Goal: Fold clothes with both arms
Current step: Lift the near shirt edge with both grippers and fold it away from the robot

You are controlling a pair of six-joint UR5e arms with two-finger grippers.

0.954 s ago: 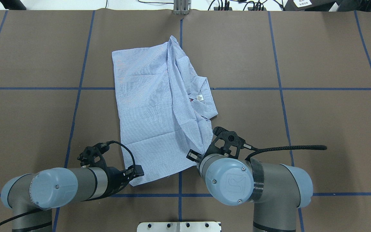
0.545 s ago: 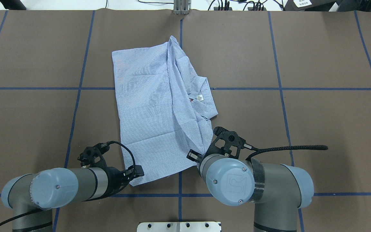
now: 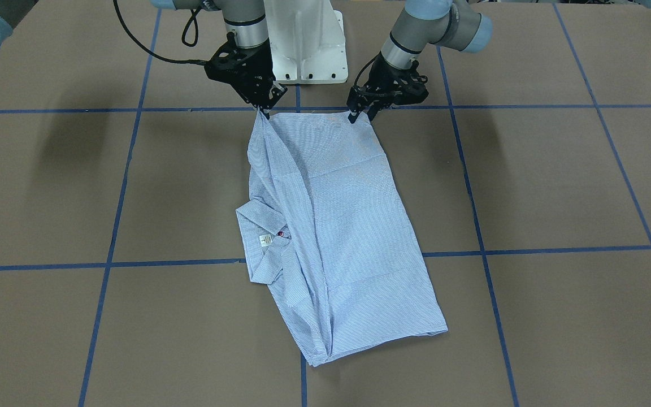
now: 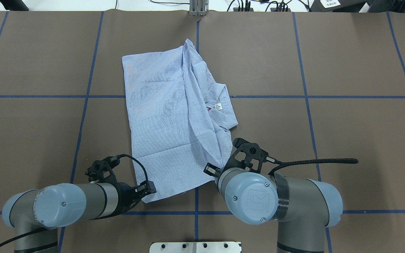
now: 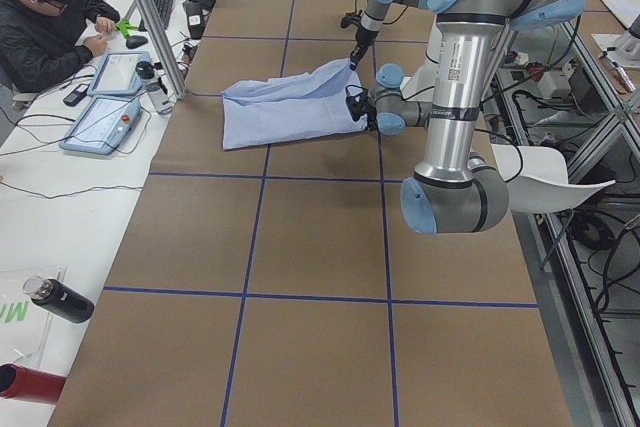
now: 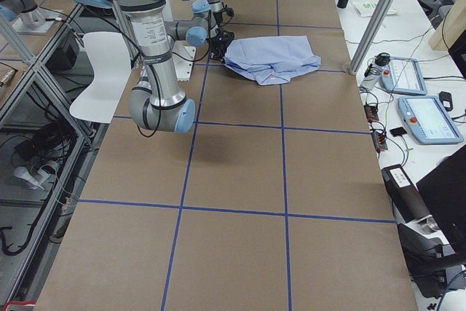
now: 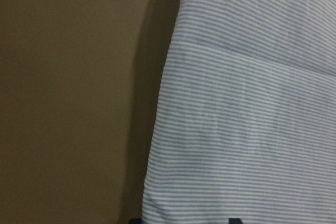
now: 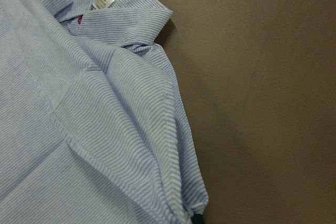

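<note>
The light-blue striped shirt lies partly folded on the brown table, collar and white neck label on its right side. In the front-facing view the shirt stretches away from the robot. My right gripper is shut on the shirt's near corner, which is drawn up to a point; the right wrist view shows that gathered corner. My left gripper is at the other near corner, fingers apart, with the hem between the fingertips. In the overhead view the right fingers are visible just beyond the wrist.
The white pedestal base stands just behind both grippers. Blue tape lines cross the table. An operator sits at the far side with tablets. Dark bottles stand by the table's edge.
The left arm has barely moved. The shirt and the right arm have not visibly moved.
</note>
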